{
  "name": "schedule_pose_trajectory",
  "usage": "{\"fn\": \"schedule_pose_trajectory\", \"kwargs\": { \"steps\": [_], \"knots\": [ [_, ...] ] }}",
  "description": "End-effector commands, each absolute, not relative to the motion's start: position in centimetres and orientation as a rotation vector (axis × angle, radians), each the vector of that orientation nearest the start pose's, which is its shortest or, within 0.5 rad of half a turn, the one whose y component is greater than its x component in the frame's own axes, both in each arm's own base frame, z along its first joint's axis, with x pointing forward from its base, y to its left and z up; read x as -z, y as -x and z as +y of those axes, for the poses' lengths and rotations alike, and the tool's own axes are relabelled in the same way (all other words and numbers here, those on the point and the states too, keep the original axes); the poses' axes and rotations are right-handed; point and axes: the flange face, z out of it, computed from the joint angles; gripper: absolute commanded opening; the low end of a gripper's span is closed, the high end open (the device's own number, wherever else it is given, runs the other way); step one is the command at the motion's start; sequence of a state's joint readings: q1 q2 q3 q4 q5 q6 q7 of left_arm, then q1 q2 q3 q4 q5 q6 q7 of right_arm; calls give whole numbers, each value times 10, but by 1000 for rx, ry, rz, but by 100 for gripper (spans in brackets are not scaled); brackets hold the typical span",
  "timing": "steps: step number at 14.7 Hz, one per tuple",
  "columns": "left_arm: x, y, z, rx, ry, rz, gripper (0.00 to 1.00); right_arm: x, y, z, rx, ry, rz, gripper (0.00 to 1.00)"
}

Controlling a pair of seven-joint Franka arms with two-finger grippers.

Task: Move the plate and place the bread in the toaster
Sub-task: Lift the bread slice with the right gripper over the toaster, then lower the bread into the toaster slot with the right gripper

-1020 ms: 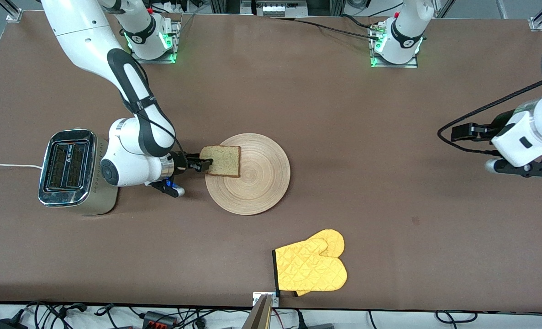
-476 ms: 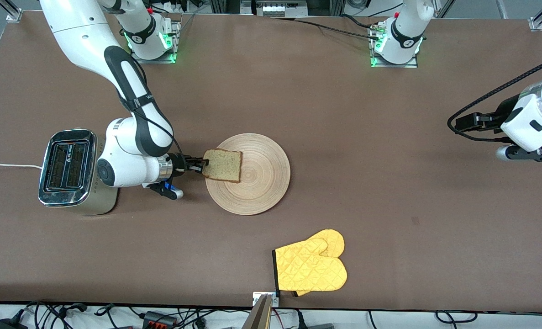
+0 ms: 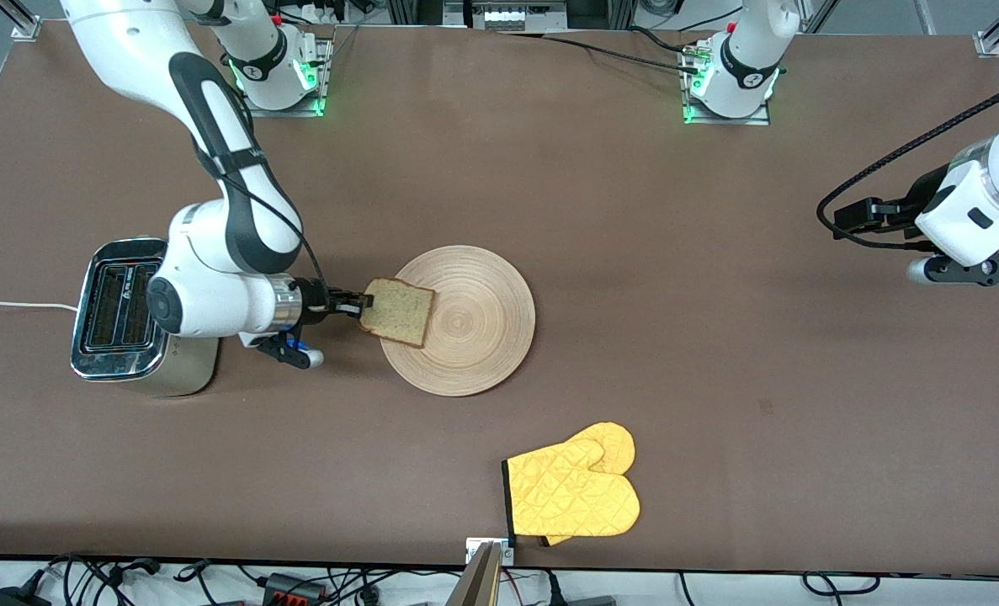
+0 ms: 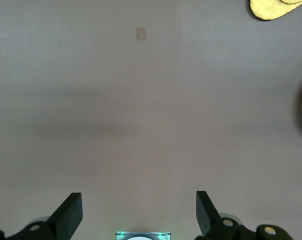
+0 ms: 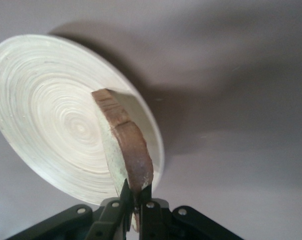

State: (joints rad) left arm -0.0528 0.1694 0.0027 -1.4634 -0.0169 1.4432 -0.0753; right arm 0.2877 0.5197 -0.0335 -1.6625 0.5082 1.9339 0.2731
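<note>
the right gripper (image 3: 358, 305) is pinched tight on one edge of the bread (image 3: 397, 312), holding the slice tilted up over the rim of the plate (image 3: 474, 337) at the side toward the toaster (image 3: 120, 316). the toaster stands at the right arm's end of the table (image 3: 718, 295) with both slots facing up, and the mitt (image 3: 572, 495) lies nearer the front camera than the plate. the left gripper (image 4: 139, 212) waits with its fingers spread wide and empty over bare table at the left arm's end.
</note>
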Motion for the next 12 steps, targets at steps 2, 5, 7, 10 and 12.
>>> {"fn": "schedule_pose_trajectory", "kwargs": {
  "steps": [2, 5, 7, 10, 12],
  "knots": [
    [-571, -585, -29, -231, 3115, -65, 100, -372, -640, 161, -436, 2892, 249, 0],
    [-572, -586, -30, -219, 3118, -62, 100, -428, -647, 127, -464, 3085, 165, 0],
    [-573, -586, -30, -217, 3119, -62, 100, -453, -648, 103, -475, 3186, 91, 0],
    [-573, -586, -30, -218, 3124, -65, 100, -489, -646, 53, -445, 3261, -13, 0],
    [-572, -586, -29, -221, 3127, -67, 100, -504, -644, 24, -428, 3316, -31, 0]
  ]
}}
